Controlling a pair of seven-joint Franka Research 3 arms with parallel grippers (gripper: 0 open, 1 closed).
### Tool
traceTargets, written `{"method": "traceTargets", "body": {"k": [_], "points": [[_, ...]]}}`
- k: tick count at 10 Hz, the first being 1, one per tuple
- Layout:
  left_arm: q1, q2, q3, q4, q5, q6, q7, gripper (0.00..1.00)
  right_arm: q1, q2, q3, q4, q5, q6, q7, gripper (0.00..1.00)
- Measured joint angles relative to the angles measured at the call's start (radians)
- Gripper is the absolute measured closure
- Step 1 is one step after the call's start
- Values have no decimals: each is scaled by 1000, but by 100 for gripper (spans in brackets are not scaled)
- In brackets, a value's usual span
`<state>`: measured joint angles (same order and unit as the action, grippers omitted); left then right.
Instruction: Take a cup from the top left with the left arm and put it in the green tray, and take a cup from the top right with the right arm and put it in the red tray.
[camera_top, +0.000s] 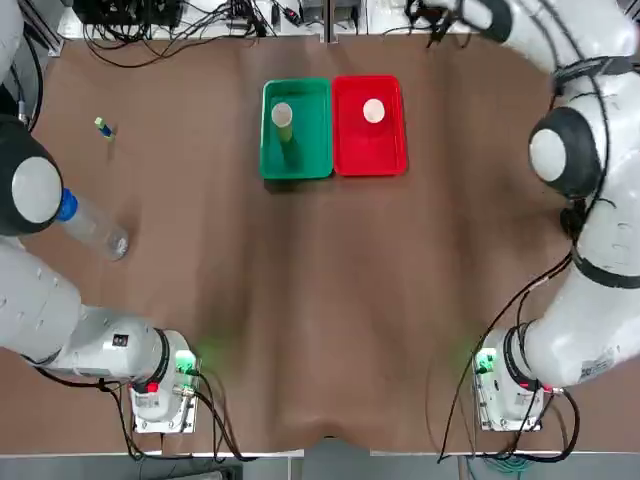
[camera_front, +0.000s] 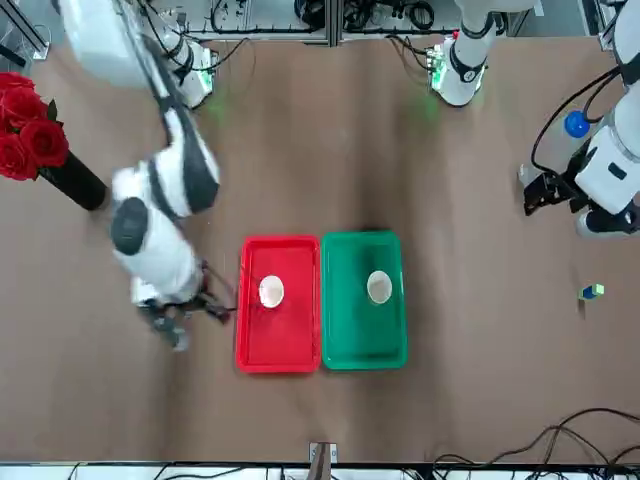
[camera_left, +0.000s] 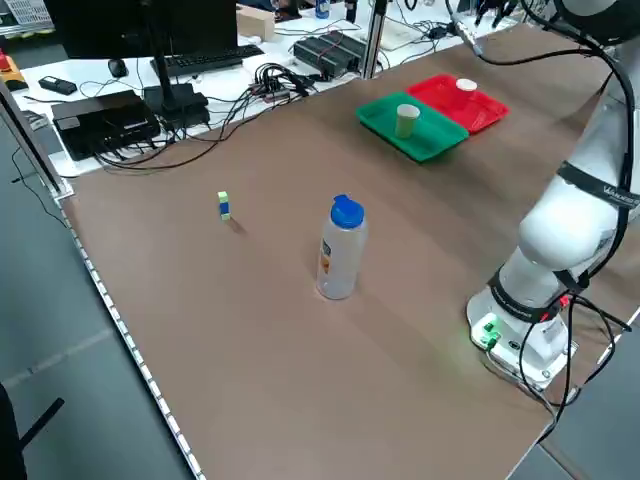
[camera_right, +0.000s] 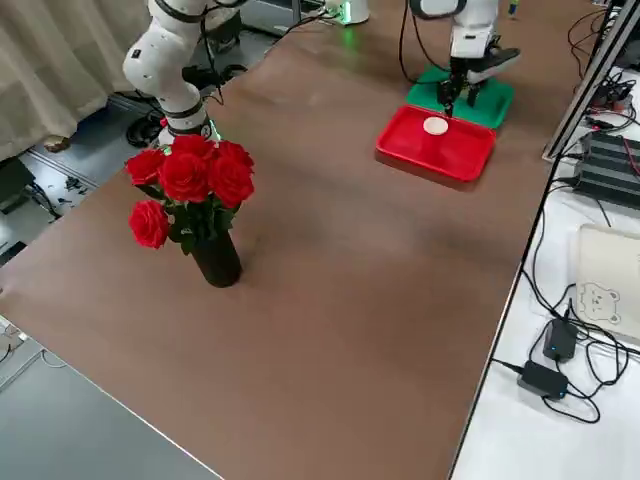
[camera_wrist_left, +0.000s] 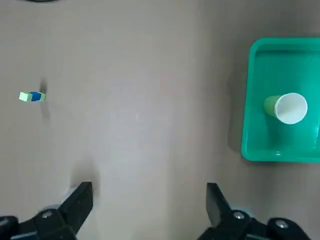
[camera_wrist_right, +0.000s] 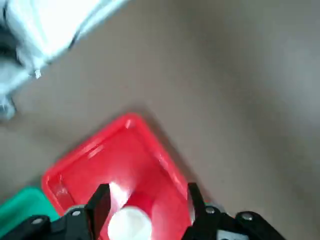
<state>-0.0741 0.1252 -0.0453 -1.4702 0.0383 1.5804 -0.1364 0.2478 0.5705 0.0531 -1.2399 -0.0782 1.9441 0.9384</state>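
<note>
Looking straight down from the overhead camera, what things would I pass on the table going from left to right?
Water bottle → small green-and-blue block → green tray with its cup → red tray with its cup.

Both arms were glossy white with grey joint caps, black cables trailing, and green lights glowing at their round bases.

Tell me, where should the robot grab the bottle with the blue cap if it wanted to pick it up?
Probably around the middle of its clear body, below the blue cap. The bottle stands upright on the table, so a gripper would come in level from the side, fingers either side of the round wall. The nearby left gripper is open.
</note>
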Motion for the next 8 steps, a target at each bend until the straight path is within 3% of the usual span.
{"method": "traceTargets", "body": {"k": [3, 5, 8], "points": [[14, 1, 4, -2, -2, 0, 41, 0, -146, -101, -1, 13, -109, -90, -163, 24], [14, 1, 3, -1, -2, 3, 42, 0, -271, -147, -2, 13, -109, -135, -431, 4], [13, 1, 2, 3, -2, 5, 42, 0, -393, -200, 1, 8, -36, -201, -856, 0]]}}
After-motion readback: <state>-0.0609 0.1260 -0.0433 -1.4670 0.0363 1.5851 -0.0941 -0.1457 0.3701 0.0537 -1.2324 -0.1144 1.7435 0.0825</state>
